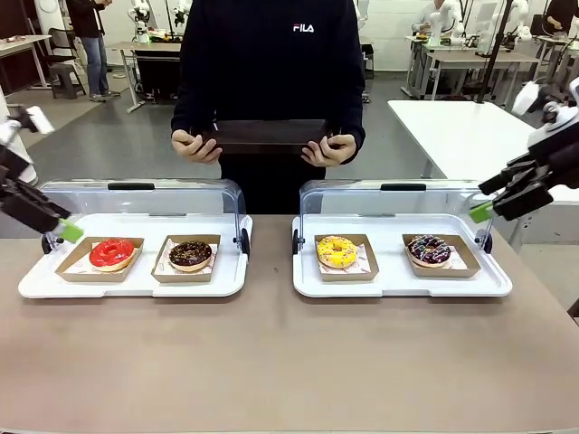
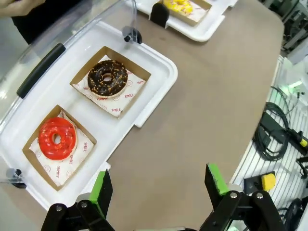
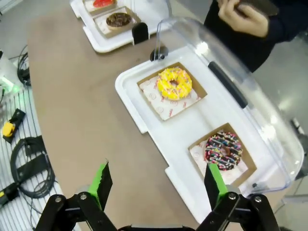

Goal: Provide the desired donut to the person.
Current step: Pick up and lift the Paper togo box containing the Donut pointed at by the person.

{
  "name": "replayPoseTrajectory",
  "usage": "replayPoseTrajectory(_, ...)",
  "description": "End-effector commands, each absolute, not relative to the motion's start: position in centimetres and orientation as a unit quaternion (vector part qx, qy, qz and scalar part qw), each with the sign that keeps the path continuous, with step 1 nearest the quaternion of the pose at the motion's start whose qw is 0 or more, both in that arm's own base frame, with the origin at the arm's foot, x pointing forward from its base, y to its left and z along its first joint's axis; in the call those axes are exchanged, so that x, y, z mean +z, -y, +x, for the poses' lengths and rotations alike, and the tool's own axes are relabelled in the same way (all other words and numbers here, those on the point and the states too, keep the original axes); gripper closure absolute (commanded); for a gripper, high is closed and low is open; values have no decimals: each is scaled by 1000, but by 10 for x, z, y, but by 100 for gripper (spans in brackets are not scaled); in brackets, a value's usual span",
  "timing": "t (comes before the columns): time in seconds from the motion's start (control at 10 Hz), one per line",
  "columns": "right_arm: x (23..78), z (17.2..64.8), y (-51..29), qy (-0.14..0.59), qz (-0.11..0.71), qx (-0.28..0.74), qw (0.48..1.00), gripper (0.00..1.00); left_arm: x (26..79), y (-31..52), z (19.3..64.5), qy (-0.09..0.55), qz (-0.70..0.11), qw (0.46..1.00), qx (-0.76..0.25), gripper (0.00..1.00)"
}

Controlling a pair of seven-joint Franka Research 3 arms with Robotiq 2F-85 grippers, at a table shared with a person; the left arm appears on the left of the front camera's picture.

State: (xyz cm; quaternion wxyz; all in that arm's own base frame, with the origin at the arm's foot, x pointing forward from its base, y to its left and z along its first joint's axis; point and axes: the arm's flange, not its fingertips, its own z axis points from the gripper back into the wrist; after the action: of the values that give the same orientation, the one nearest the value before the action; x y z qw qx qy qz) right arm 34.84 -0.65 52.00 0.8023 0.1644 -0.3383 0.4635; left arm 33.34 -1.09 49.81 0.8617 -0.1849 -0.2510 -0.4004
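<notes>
**Front view.** The left claw point(image 1: 63, 227) extended in from the left edge, raised near the outer end of the left white tray point(image 1: 36, 286), with its fingers angled inward and downward. The right claw point(image 1: 483, 211) was posed likewise near the outer end of the right white tray point(image 1: 398, 286). The spread of either claw could not be told from this angle.

The person point(image 1: 271, 72) stood at the far side of the surface point(image 1: 289, 362). Both hands point(image 1: 195, 146) held a dark rectangular tray point(image 1: 267, 134) level at the waist. The chest logo point(image 1: 303, 28) read "FILA".

Both clear lids point(image 1: 181, 195) stood swung open. Each donut lay in its own open cardboard box point(image 1: 68, 268):
- Left white tray: red-glazed donut point(image 1: 111, 253) and chocolate donut point(image 1: 190, 255).
- Right white tray: yellow donut point(image 1: 336, 250) and sprinkled dark donut point(image 1: 428, 249).

**Left wrist view.** The left claw was spread wide and held nothing. Its green pads point(image 2: 102, 189) hung raised above the surface, beside the left white tray. The paper liners point(image 2: 120, 103) under the red-glazed donut and the chocolate donut carried the print "SMILE" and "YUMMY".

**Right wrist view.** The right claw was spread wide and held nothing, raised above the surface beside the right white tray. The yellow donut and the sprinkled dark donut lay in their boxes ahead of it.
</notes>
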Motion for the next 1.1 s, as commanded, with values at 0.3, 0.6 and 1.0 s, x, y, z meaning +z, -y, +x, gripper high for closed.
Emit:
replayPoseTrajectory(0.3, 543, 324, 33, 390, 204, 429, 789, 0, 506, -37, 295, 317, -190, 834, -410, 0)
replayPoseTrajectory(0.6, 544, 317, 46, 404, 202, 415, 789, 0, 518, -48, 281, 340, -178, 829, -406, 0)
replayPoseTrajectory(1.0, 543, 316, 56, 412, 186, 412, 792, 0, 521, -56, 274, 352, -181, 828, -397, 0)
